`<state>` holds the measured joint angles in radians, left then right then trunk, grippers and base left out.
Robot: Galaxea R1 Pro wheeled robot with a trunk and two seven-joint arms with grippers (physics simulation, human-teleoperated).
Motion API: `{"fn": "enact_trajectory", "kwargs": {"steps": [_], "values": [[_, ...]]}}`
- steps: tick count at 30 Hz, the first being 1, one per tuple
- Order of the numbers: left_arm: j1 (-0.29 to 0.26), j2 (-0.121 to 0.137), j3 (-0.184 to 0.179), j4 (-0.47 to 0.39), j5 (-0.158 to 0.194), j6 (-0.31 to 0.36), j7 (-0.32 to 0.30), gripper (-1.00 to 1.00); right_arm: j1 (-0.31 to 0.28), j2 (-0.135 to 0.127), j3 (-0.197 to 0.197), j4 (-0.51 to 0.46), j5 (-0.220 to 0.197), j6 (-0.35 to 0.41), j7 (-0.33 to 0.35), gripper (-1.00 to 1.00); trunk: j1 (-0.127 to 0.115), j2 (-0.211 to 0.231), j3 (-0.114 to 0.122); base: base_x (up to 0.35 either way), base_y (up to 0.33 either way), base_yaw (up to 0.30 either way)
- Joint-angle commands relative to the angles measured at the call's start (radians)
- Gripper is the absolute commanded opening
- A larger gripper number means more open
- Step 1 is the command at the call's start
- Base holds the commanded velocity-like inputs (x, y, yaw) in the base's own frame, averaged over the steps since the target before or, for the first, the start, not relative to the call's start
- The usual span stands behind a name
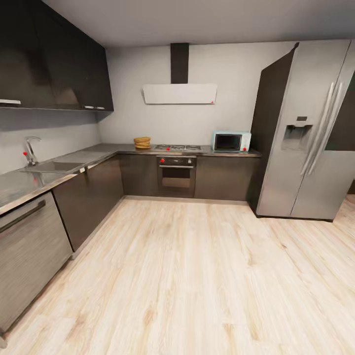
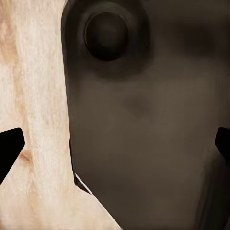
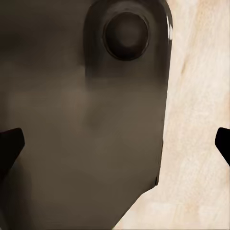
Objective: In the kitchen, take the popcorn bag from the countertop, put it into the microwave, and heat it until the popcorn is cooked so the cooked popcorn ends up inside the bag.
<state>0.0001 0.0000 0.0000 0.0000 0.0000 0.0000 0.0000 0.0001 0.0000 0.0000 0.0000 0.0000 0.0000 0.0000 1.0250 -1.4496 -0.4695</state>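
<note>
Left end effector (image 2: 115,143) spread wide, black fingertips (image 2: 10,143) at opposite edges of the wrist view, nothing between them; hanging over a dark rounded robot body panel (image 2: 143,120) and pale wood floor (image 2: 33,96). Right end effector (image 3: 115,143) likewise wide open and empty, one fingertip (image 3: 9,143) over the dark panel (image 3: 81,120), the other over the floor (image 3: 201,120).

Bag (image 1: 142,142) far across the room, sitting on the desk (image 1: 93,153) near the inner corner of the L, just left of the hob (image 1: 177,147). Tan, squat, ringed with folds; too small to tell whether anything lies inside. Microwave (image 1: 231,141) on the same back run of the desk, right of the hob, near the desk's right end, well apart from the bag. Pale blue, dark door shut, white panel with a red dot.

Built-in oven (image 1: 176,176) under the hob, red knobs on its top strip. White hood (image 1: 180,93) on the wall above, dark flue rising from it. Sink (image 1: 52,167) and tap (image 1: 30,150) on the left run of the desk, dishwasher front (image 1: 29,251) below at the near end. Dark wall cabinets (image 1: 54,64) overhead at left. Steel double-door fridge (image 1: 308,133) at right, just beside the desk's end. Broad stretch of pale floor (image 1: 197,276) between camera and cabinets.
</note>
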Motion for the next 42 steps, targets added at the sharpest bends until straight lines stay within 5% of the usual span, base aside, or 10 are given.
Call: {"fn": "enact_trajectory", "kwargs": {"steps": [1, 16, 42], "values": [[0.001, -0.001, 0.006, -0.006, 0.006, -0.006, -0.003, 1.00, -0.002, -0.005, -0.005, 0.001, -0.003, 0.003, -0.001, 1.00, 0.000, 0.000, 0.000, 0.000, 0.000, 0.000], [0.001, 0.003, 0.008, -0.037, 0.008, -0.040, -0.002, 1.00, -0.002, 0.000, -0.001, 0.000, 0.000, -0.005, -0.001, 1.00, 0.000, 0.000, 0.001, 0.000, 0.000, -0.017], [0.001, -0.002, 0.009, -0.038, 0.008, -0.041, 0.000, 1.00, -0.002, 0.000, -0.005, 0.002, -0.011, -0.049, -0.002, 1.00, 0.000, 0.000, 0.021, 0.000, 0.000, -0.254]]}}
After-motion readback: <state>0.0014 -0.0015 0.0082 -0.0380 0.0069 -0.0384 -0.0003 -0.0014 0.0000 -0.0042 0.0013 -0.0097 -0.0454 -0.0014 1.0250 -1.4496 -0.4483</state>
